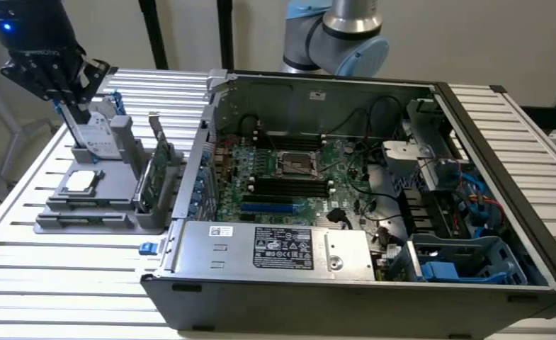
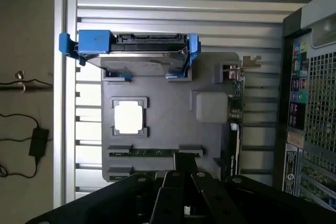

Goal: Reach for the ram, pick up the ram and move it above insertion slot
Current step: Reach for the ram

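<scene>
The black gripper hangs over the far-left corner of the silver slatted aluminium desk, above a flat grey plastic holder that stands on the desk just beside an open dark grey computer case. In the wrist view the gripper has its fingers pressed together with nothing between them.

The ram, a long thin green circuit-board stick, sits on edge in a narrow slot of the grey holder, between two small grey brackets. It is not held, and the gripper is apart from it.

On the same holder a silver hard drive in a blue plastic caddy stands upright at the end away from the ram. A square white-topped processor chip lies in a recess between the drive and the ram. A wider green card with a metal bracket stands on edge along the holder's side nearest the computer case.

In the exterior view the hard drive is directly under the gripper, with the processor chip in front of it and the green card towards the case. The case lies open, showing its green motherboard. The pale blue and grey robot arm rises behind the case at the desk's far edge.
</scene>
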Motion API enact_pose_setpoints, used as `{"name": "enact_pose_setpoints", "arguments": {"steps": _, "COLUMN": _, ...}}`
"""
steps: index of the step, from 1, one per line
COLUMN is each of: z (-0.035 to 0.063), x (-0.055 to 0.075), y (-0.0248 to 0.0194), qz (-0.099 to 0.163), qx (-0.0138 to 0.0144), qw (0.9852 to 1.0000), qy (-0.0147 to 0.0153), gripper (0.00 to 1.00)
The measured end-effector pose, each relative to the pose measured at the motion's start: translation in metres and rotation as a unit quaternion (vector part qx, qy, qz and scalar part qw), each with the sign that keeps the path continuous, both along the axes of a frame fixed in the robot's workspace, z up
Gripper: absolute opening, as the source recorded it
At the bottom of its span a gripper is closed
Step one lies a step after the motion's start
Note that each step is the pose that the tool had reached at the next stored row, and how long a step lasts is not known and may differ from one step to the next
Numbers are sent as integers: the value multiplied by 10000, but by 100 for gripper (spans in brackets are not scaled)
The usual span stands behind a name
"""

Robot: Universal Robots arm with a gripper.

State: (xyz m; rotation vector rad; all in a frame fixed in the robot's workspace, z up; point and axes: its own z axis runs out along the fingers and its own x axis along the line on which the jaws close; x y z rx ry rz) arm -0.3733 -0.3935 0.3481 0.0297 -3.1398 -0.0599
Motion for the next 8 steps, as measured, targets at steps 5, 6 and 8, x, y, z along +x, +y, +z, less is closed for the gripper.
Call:
{"name": "enact_pose_setpoints", "arguments": {"steps": 5, "z": -7, "x": -24, "y": -214, "qz": 1, "qx": 0, "qw": 10000, "qy": -1, "gripper": 11}}
{"name": "enact_pose_setpoints", "arguments": {"steps": 6, "z": -8, "x": -27, "y": -259, "qz": 1, "qx": 0, "qw": 10000, "qy": -1, "gripper": 11}}
{"name": "enact_pose_setpoints", "arguments": {"steps": 8, "z": -11, "x": -31, "y": -351, "qz": 1, "qx": 1, "qw": 10000, "qy": -1, "gripper": 11}}
